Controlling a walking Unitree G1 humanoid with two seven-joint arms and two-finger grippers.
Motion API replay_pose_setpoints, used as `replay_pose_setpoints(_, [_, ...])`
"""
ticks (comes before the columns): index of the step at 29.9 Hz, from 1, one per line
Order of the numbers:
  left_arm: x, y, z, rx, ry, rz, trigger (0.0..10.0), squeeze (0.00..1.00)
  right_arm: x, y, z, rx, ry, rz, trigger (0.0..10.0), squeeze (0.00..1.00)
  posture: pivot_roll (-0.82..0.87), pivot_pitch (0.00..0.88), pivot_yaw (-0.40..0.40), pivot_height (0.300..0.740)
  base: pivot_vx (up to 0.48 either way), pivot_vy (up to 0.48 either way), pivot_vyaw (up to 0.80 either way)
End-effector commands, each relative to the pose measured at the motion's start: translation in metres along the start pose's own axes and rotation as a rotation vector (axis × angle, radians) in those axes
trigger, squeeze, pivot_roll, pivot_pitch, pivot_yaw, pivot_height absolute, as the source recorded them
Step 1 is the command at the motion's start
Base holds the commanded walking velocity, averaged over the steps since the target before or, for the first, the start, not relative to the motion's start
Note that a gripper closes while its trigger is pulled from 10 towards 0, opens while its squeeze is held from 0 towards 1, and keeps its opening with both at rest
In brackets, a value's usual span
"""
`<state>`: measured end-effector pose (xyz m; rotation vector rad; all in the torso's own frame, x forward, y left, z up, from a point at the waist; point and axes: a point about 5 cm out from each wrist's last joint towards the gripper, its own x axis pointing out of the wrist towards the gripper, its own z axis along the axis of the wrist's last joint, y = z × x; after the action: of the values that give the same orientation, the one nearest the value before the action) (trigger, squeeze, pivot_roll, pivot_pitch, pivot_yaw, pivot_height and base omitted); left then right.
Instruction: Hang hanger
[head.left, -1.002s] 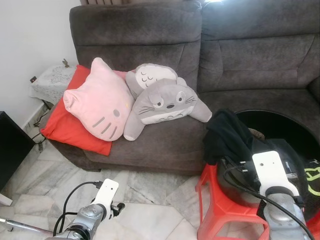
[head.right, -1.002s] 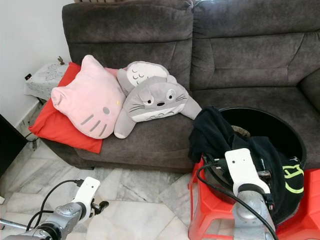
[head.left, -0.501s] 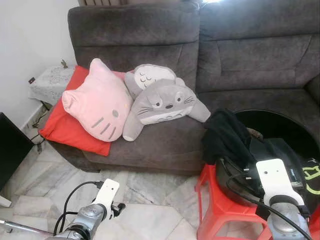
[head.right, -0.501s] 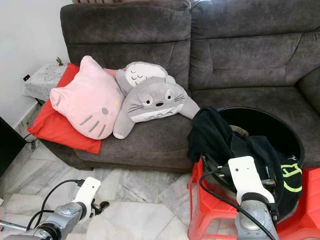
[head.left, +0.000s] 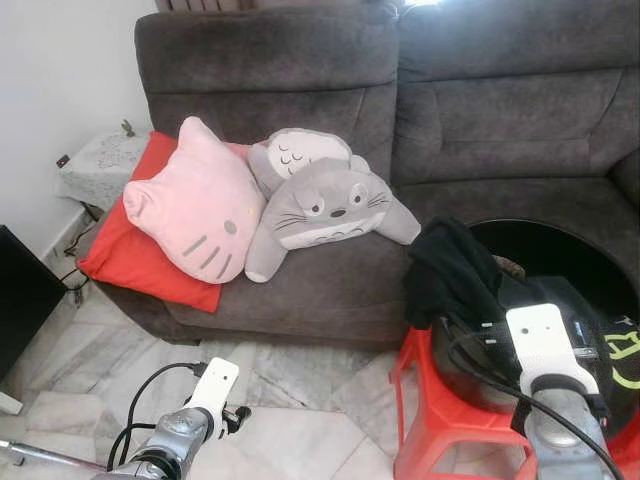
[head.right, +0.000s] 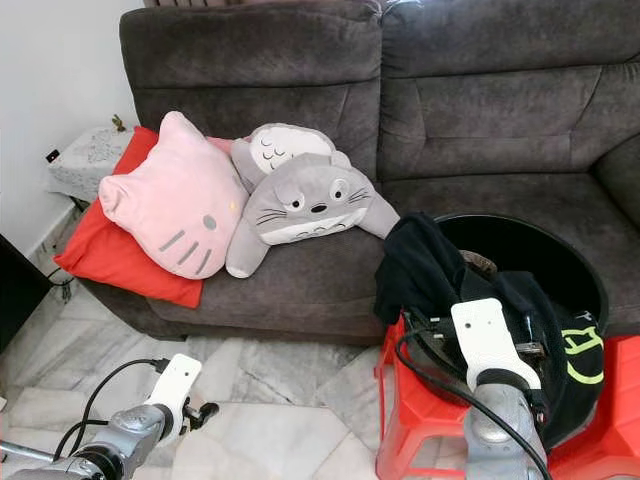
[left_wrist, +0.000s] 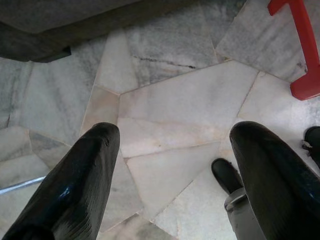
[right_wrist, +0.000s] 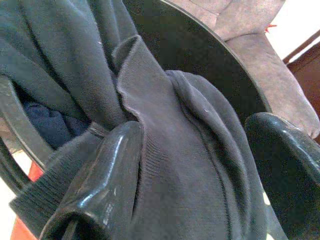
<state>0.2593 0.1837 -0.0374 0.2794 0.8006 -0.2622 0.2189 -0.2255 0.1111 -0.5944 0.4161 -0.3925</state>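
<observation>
At four o'clock, right gripper (right_wrist: 195, 165) spread open over dark garment (right_wrist: 185, 165) in black tub (head.right: 560, 250); left gripper (left_wrist: 172, 165) open above floor (left_wrist: 170, 105).

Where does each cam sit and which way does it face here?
Left eye: head, looking forward and down at the sofa, pink pillow and black tub; both arms show.
Right eye: same head, same scene; shares the dark clothes and red stool.
Left wrist: on the idle left arm, facing the marble floor; left gripper open, a person's foot showing.
Right wrist: right gripper open over the dark clothes, shared with both eyes.
</observation>
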Motion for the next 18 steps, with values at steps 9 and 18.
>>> replay_pose_setpoints(9, [-0.001, 0.003, -0.002, 0.01, 0.014, 0.005, 10.0, 0.0, 0.003, 0.009, -0.018, -0.002, 0.1, 0.014, 10.0, 0.0, -0.25, 0.0, 0.119, 0.74, 0.0, 0.0, 0.0])
replay_pose_setpoints(18, [-0.001, 0.003, -0.002, 0.012, 0.014, 0.004, 10.0, 0.0, -0.002, -0.005, -0.013, 0.059, 0.072, -0.112, 10.0, 0.0, -0.25, 0.0, 0.121, 0.74, 0.0, 0.0, 0.0])
